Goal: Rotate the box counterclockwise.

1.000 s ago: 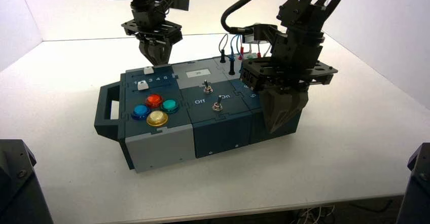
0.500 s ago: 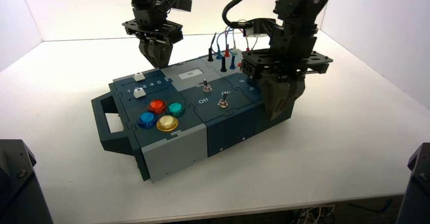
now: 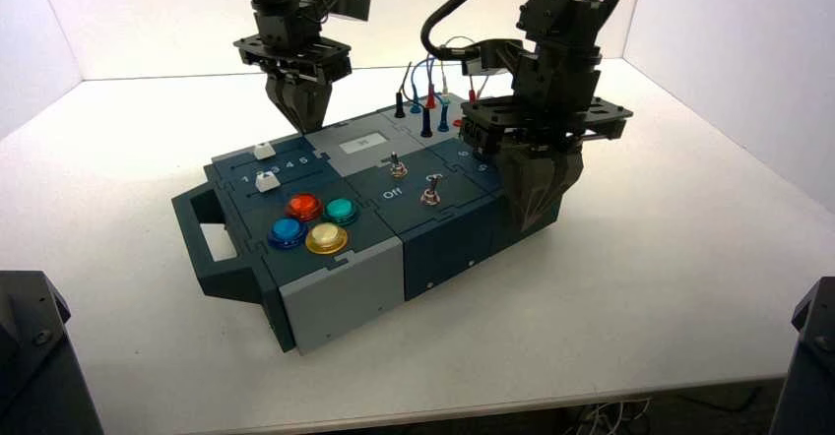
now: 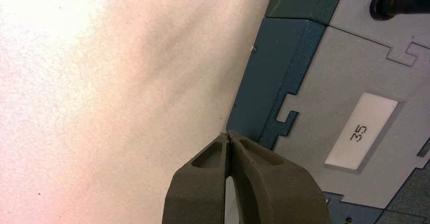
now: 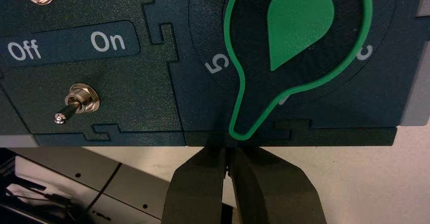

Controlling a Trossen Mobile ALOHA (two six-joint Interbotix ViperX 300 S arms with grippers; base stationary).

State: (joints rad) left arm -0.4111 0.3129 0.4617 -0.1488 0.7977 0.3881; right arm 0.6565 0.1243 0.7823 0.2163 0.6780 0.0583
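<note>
two claws are at the box (image 3: 359, 184), which sits slantwise on the pale table (image 3: 630, 287), its near end angled toward me and to the left, its far end away to the right. my left claw (image 4: 229, 138) is at the back long side, by the grey panel with the small display (image 4: 361, 131) that reads 35; its tips are pressed together, with nothing between them. my right claw (image 5: 228, 155) is at the front long side, below the green-rimmed dial (image 5: 301, 26), and it is closed up narrow too, pinching nothing. i can't tell for certain whether either claw is actually touching the box wall. the dial's narrow end points to the edge where my right claw is, between the 5 and the 3. two metal toggle switches stand on the middle panel, and the one closer to the front edge (image 5: 78, 102) leans toward the on side. at the near left end i have four round buttons: red (image 3: 303, 207), green (image 3: 341, 211), blue (image 3: 288, 232) and yellow (image 3: 326, 237). beyond them are two white sliders (image 3: 266, 166) beside a row of numbers, and the dark end handle (image 3: 222, 282) sticks out past them on the left. at the far end, looped wires (image 3: 433, 66) rise from plugs in the top of the box.
</note>
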